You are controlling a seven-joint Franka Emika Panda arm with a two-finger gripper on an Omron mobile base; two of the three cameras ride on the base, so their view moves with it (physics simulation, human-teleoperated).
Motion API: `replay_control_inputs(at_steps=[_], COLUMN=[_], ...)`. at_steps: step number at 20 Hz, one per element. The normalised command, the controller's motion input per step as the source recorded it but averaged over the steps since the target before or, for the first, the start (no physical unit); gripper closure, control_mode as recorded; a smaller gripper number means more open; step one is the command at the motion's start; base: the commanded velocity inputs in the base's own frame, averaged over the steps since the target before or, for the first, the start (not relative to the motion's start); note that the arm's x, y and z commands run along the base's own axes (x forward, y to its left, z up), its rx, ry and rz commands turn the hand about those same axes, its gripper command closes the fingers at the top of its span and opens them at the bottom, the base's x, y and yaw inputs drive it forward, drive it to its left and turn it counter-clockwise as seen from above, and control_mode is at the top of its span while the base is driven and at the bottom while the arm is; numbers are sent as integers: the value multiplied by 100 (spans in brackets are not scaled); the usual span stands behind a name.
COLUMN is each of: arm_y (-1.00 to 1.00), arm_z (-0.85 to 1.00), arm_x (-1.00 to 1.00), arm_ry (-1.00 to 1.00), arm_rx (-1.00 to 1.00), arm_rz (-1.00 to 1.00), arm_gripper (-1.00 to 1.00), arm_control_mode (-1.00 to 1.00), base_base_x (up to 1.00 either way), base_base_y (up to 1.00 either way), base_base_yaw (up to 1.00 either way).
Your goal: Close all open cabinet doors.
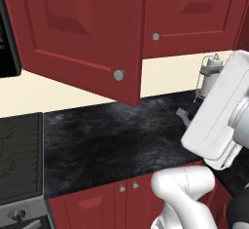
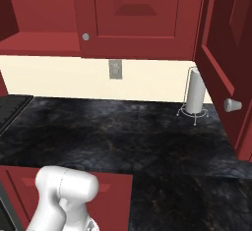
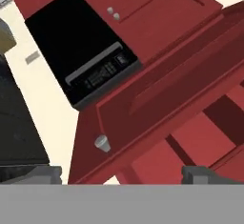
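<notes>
black microwave (image 3: 81, 51) on wall; paper-towel holder (image 2: 194, 95) upright on dark counter (image 2: 123, 131)

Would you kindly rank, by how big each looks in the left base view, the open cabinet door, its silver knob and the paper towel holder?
1. open cabinet door, by far the largest, though nearness to the camera inflates it.
2. paper towel holder, partly hidden behind the arm.
3. silver knob, smallest.

Even flat rendered light, no shadow under wall cabinets; faint countertop sheen, sharp throughout
</notes>
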Motion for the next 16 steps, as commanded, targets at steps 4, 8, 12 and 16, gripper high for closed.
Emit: replay_control_inputs(at_steps=[4, 8, 12, 16], arm_y=[96, 99, 78, 36], arm_z=[-20, -13, 0, 0], arm_x=[0, 20, 63, 84], arm_ry=[-10, -6, -1, 0], arm_rx=[-24, -26, -25, -20], arm_rz=[-29, -30, -28, -23], arm_gripper=[-100, -100, -100, -100], arm_control_mode=[-100, -100, -100, -100], base_base_x=[0, 0, 0, 0], base_base_y=[0, 0, 0, 0], base_base_yaw=[0, 0, 0, 0])
